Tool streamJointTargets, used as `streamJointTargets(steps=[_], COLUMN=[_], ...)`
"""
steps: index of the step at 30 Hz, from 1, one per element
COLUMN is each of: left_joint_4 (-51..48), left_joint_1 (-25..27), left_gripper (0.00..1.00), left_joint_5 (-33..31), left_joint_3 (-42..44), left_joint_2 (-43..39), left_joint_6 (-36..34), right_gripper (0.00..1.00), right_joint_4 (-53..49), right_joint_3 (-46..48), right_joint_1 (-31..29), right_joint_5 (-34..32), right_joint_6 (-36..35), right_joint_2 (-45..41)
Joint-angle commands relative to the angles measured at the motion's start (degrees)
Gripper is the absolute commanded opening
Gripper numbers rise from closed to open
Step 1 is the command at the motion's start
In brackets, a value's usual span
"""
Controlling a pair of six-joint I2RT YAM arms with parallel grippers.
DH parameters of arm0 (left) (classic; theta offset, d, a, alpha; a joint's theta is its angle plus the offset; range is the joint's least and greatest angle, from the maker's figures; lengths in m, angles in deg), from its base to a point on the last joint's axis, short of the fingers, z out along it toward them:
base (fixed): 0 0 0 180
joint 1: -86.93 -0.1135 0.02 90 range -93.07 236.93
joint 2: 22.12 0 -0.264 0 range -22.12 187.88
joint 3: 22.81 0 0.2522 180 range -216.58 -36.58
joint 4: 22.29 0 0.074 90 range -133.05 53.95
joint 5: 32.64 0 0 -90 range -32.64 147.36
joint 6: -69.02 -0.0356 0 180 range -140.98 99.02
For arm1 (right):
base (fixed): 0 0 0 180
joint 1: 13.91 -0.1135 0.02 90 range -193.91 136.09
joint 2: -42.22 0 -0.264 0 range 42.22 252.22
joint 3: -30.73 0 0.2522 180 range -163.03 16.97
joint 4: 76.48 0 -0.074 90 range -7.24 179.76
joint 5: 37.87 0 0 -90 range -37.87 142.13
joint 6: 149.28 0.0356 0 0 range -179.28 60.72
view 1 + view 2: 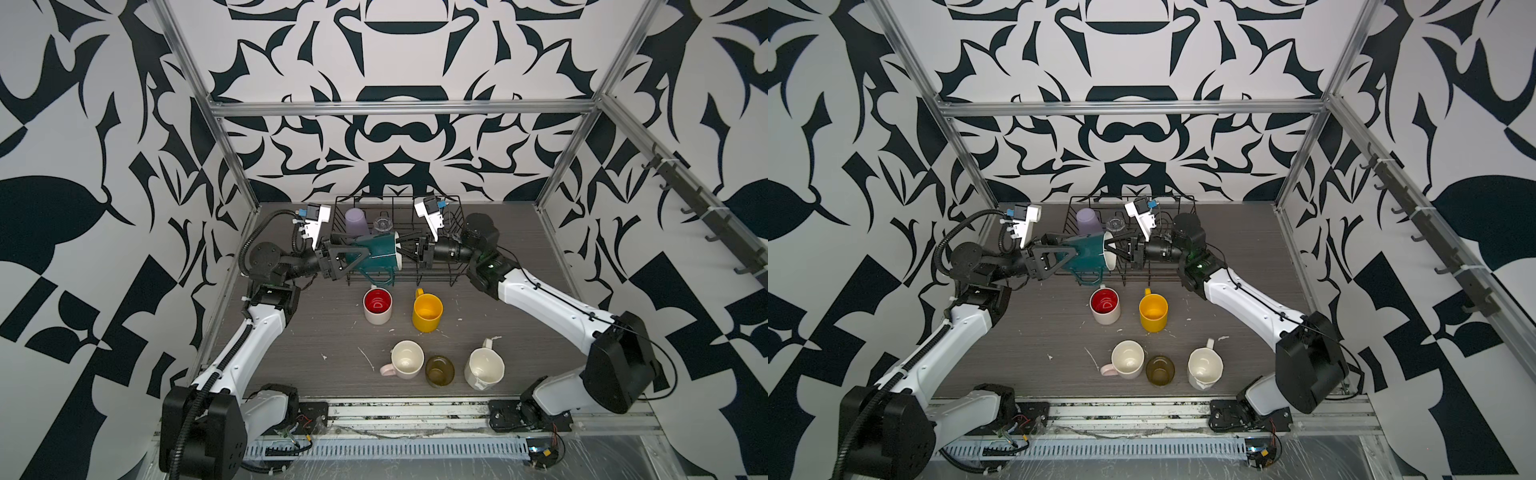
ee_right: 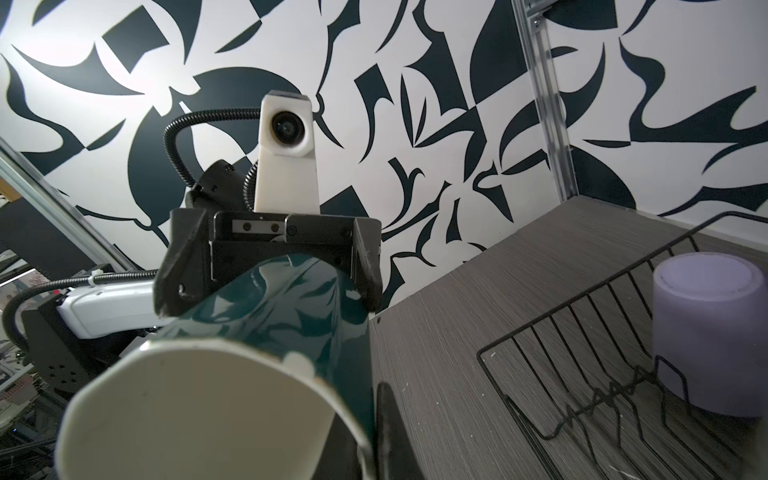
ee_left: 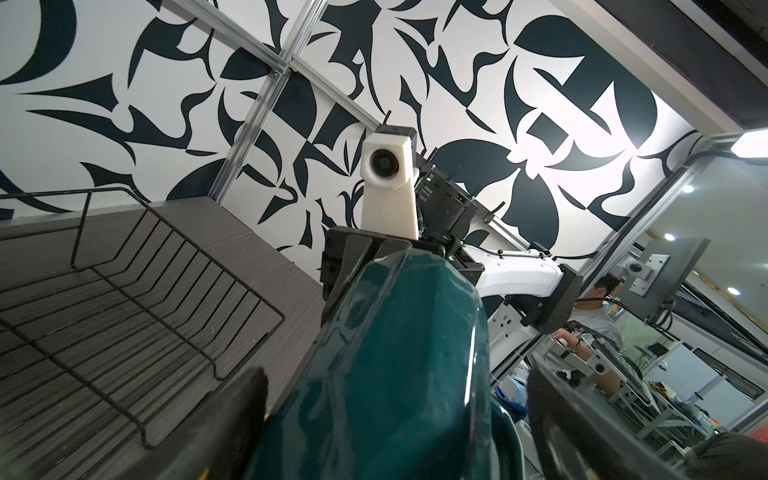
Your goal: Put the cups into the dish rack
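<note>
Over the near left part of the dish rack (image 1: 436, 272), the dark green mug (image 1: 376, 253) hangs on its side between the two arms, with its pale mouth turned to the right and its handle pointing down toward the front wires. Whether the handle touches the wires cannot be told. The right gripper (image 1: 402, 249) is clenched on the mug's rim, and the right wrist view shows one finger (image 2: 390, 419) lying against the outside of the lip. The left gripper (image 1: 351, 254) is spread wide around the mug's base. In both wrist views a gap shows beside the base, so it straddles the mug rather than squeezing it, and the hold looks to belong to the right arm alone. Two cups are already loaded at the back of the rack: the lilac tumbler (image 1: 356, 221), set upside down, and the clear glass (image 1: 383, 226) just beside it. Five cups stand upright on the table (image 1: 324, 324), none of them touched by an arm. The red-lined pink mug (image 1: 377, 305) and the yellow mug (image 1: 427, 311) are just in front of the rack. Nearer the arm bases, the cream mug (image 1: 406, 359), the olive glass (image 1: 439, 370) and the white faceted mug (image 1: 485, 369) form a row. By that count the job is about a quarter done, with the third cup in the air and not yet set down, and most of the rack's floor is free for the rest
</note>
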Motion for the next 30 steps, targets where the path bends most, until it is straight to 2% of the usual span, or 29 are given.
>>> streamJointTargets(steps=[1,16,30], left_joint_4=[3.7,5.6,7.3], left_joint_1=[1.2,3.7,5.2], left_gripper=[0.99,1.0,1.0], left_joint_5=[3.3,7.4,11.4], left_joint_3=[-0.1,-1.1,-1.5], left_joint_2=[-0.8,0.4,0.9], left_joint_6=[1.0,1.9,3.1], right_gripper=[0.0,0.0,0.0], right_joint_4=[9.8,16.2,18.0], right_joint_3=[-4.4,-5.7,-7.3], right_joint_1=[-0.5,-0.9,-1.0], right_joint_5=[1.2,3.3,2.7], right_joint_6=[2.4,5.0,6.3], right_joint_2=[-0.8,3.6,7.0])
